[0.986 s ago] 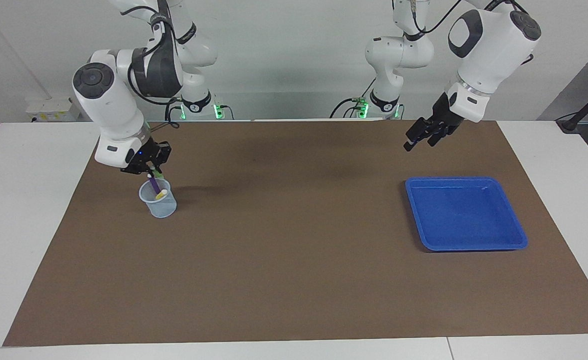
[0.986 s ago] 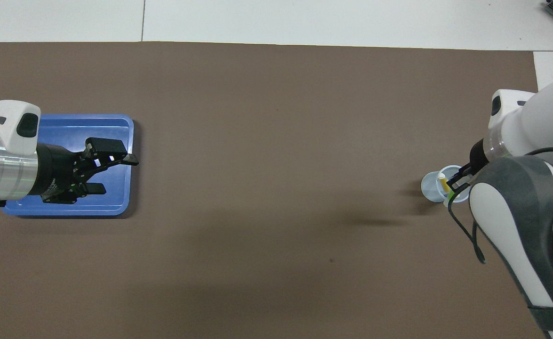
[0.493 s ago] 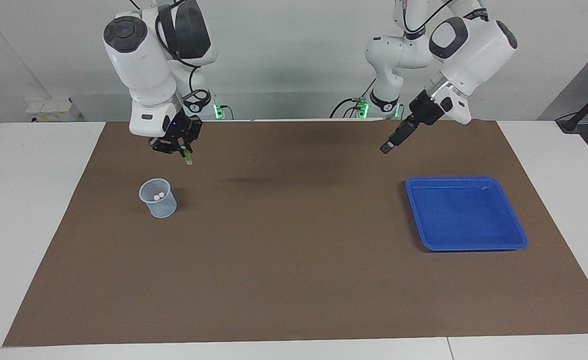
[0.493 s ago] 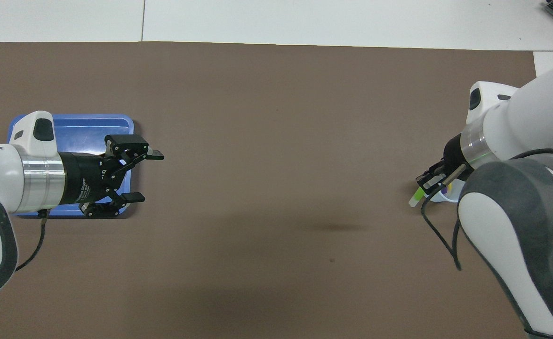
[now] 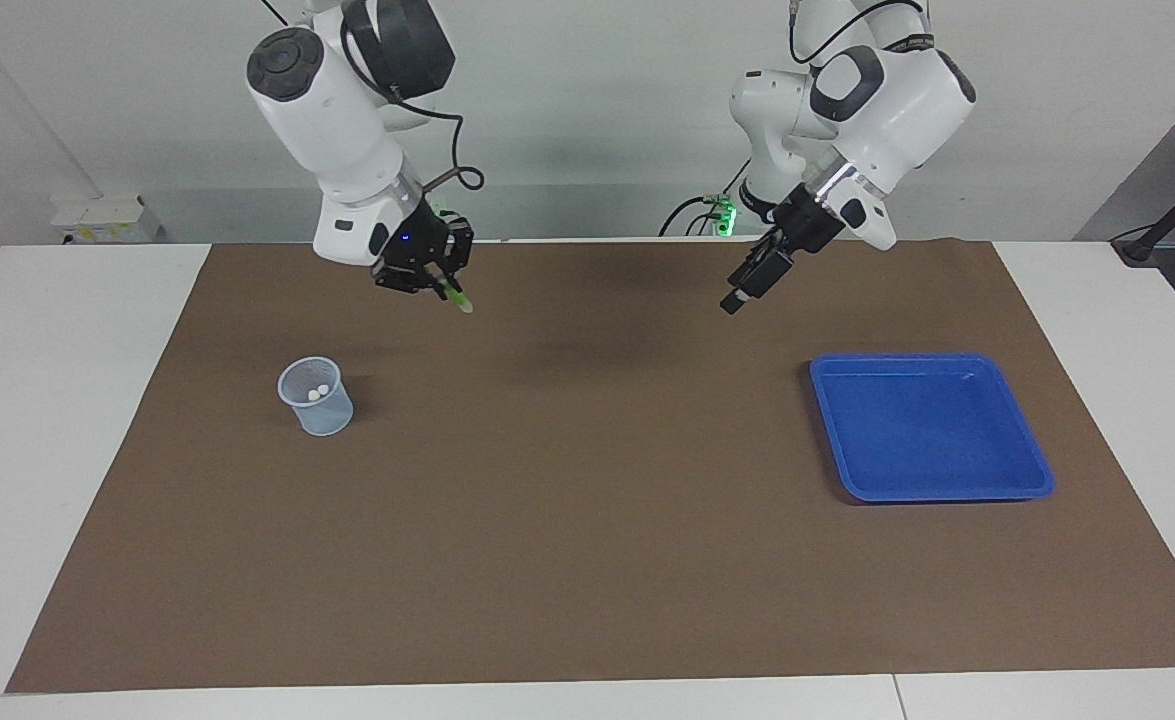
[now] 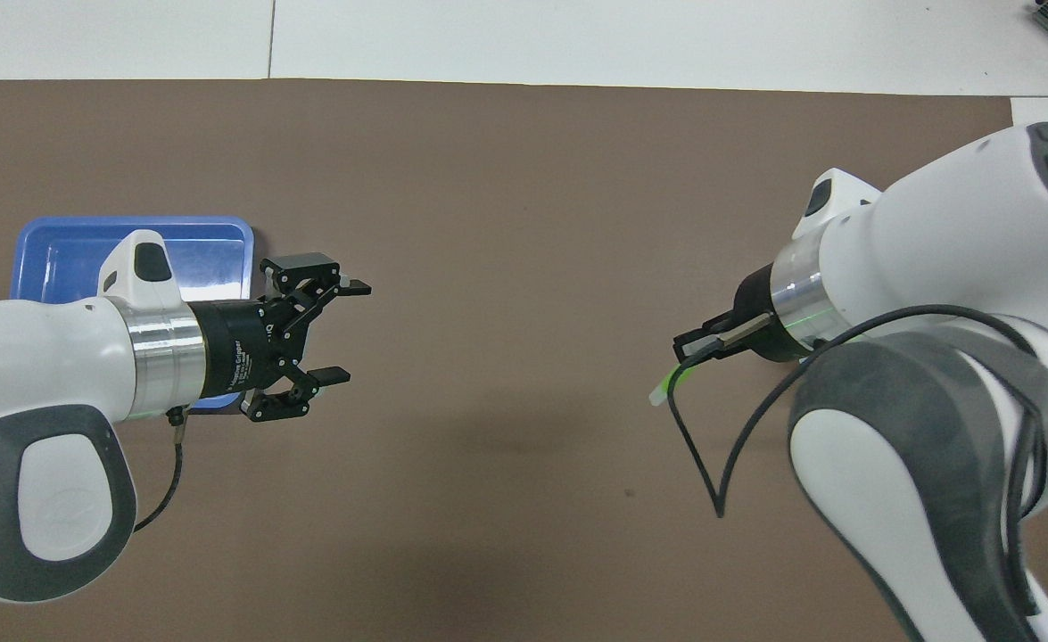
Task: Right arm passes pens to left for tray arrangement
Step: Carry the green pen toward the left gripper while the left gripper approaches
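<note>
- Both arms have swung inward since a moment ago: my right gripper has carried the green pen away from the cup toward mid-table, and my left gripper has come off the tray to meet it.
- Facing view: the right gripper's fingertips are clamped on the green pen's upper part, its lower end poking out and slanting down over the mat. Two whitish pen ends show in the cup, which stands toward the right arm's end. The tray sits bare toward the left arm's end.
- I judge the pen light, stiff and smooth, so it could pivot in a pinch; the left should take its free lower half.
- Overhead view: the left gripper points across the table with its fingers spread wide, holding nothing, just past the tray rim. The right gripper faces it, well apart, pen tip leading.
</note>
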`<state>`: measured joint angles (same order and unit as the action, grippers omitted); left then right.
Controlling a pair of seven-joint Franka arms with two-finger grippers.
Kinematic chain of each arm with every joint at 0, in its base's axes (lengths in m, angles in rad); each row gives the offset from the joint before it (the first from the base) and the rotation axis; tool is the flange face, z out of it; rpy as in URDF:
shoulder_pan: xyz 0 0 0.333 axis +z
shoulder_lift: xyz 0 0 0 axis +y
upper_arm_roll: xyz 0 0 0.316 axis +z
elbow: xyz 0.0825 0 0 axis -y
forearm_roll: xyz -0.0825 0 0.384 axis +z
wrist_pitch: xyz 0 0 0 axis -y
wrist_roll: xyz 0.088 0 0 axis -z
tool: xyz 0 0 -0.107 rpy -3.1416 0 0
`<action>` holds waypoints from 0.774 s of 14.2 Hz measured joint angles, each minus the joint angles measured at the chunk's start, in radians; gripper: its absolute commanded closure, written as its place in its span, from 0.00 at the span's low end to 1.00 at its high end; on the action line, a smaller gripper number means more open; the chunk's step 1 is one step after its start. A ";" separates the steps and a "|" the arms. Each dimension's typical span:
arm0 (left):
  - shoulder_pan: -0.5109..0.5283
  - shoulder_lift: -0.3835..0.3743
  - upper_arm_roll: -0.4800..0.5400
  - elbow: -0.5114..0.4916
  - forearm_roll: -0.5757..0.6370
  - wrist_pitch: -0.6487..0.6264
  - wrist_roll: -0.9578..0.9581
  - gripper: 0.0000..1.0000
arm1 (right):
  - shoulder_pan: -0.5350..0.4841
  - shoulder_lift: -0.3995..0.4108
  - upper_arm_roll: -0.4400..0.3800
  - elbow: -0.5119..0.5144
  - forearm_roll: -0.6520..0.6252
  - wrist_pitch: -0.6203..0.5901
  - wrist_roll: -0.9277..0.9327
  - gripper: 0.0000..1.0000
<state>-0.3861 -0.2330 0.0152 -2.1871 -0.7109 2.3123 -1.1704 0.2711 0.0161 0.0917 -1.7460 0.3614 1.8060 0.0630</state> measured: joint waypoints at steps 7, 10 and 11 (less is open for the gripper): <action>-0.106 -0.001 0.000 -0.033 -0.006 0.157 -0.272 0.00 | 0.081 -0.012 0.001 -0.116 0.217 0.269 0.223 1.00; -0.122 -0.001 0.000 -0.034 -0.008 0.158 -0.346 0.01 | 0.107 -0.019 0.002 -0.177 0.273 0.427 0.235 1.00; -0.123 -0.001 0.000 -0.034 -0.009 0.159 -0.370 0.00 | 0.124 -0.020 0.003 -0.193 0.287 0.482 0.254 1.00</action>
<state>-0.5094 -0.2337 0.0150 -2.2215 -0.7196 2.4711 -1.5407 0.3947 -0.0034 0.0945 -1.9387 0.6482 2.2878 0.3173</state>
